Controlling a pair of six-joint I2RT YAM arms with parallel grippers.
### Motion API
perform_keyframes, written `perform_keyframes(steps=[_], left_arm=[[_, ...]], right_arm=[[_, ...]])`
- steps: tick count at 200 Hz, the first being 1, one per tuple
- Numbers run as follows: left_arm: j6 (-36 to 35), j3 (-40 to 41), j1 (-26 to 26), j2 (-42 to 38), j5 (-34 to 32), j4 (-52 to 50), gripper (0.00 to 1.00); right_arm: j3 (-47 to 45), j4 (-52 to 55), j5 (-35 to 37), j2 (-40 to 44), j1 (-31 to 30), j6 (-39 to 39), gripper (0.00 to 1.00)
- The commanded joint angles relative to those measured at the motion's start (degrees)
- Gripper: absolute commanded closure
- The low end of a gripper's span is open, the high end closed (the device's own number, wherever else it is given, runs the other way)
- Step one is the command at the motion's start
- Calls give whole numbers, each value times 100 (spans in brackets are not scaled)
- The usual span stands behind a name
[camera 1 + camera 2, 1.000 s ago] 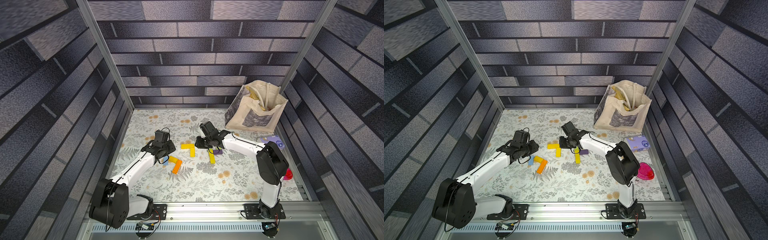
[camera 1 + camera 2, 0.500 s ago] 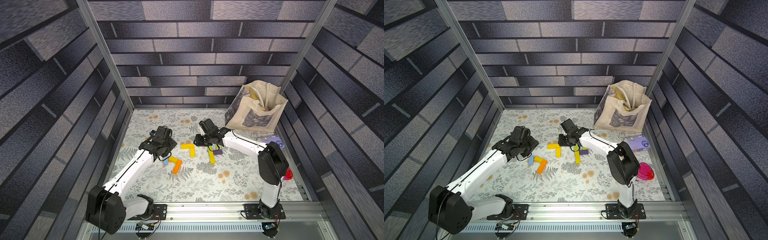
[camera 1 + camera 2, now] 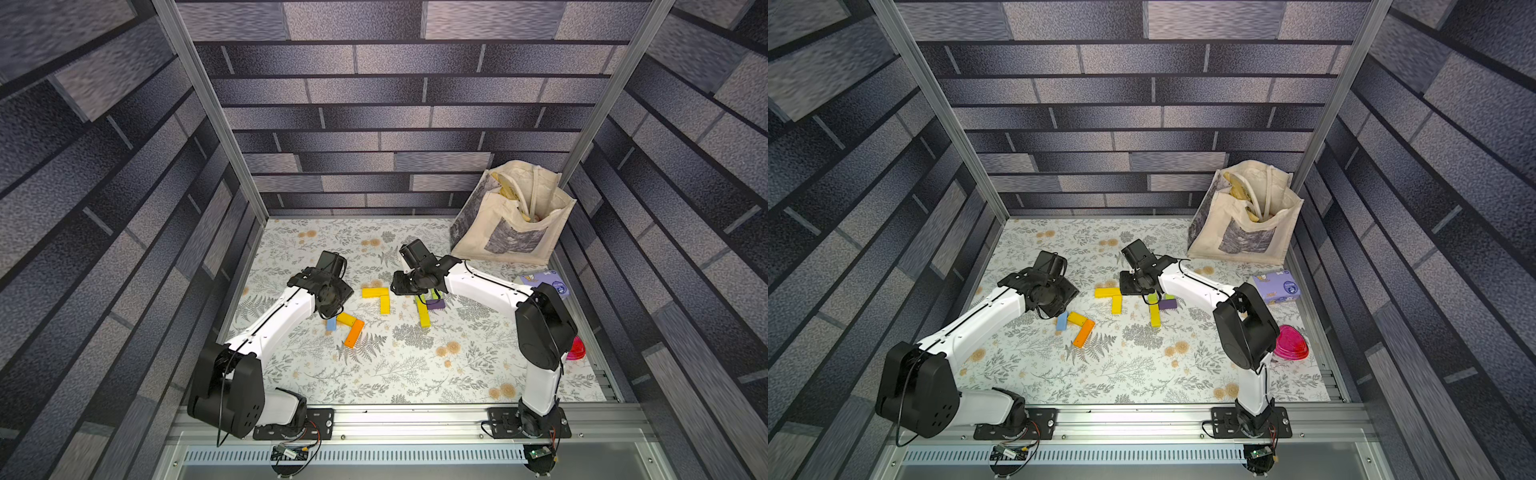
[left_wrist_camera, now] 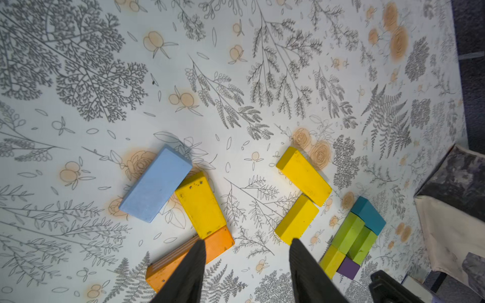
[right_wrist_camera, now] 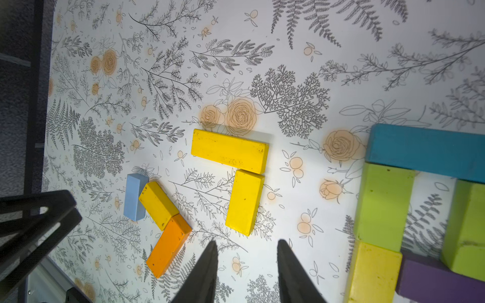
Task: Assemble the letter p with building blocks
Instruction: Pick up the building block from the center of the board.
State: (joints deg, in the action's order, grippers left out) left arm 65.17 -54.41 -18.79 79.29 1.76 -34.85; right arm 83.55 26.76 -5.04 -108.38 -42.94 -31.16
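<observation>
The blocks [image 3: 376, 292] lie mid-mat [image 3: 395, 374]: a yellow pair [image 5: 231, 150], a blue-yellow-orange trio [image 4: 200, 207] at its 8 o'clock, a teal-green-purple cluster [image 4: 349, 232] at 3. The left gripper [image 4: 246, 275] and right gripper [image 5: 246, 275] hang with jaws spread, empty. The tissue pack [image 3: 1277, 286] has unreadable print; bare mat spreads toward 6 o'clock.

White links [image 3: 282, 320], black joints [image 3: 540, 332], dark tapered fingers [image 4: 183, 275]
</observation>
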Motion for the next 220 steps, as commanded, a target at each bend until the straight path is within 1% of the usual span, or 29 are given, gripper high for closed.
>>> perform_keyframes(steps=[1,30,55,65,105,144,182,220], left_arm=[[181,238,-21,181,214,103,48],[189,379,39,204,224,303,48],[191,480,150,443,517,457,48],[195,525,179,473,523,516,49],[189,589,296,491,552,558,47],[198,668,358,668,727,646,46],[198,612,367,824,765,653,45],[192,395,367,1045,717,369,44]], right_arm=[[11,52,-71,-23,25,73,60],[42,113,-20,-4,22,99,60],[-3,127,-28,-21,24,92,60],[-22,116,-29,-29,27,75,59],[-43,131,-21,-45,23,61,59],[64,188,-80,-179,30,62,58],[52,193,-68,-178,27,48,58],[30,216,-73,-227,26,48,57]])
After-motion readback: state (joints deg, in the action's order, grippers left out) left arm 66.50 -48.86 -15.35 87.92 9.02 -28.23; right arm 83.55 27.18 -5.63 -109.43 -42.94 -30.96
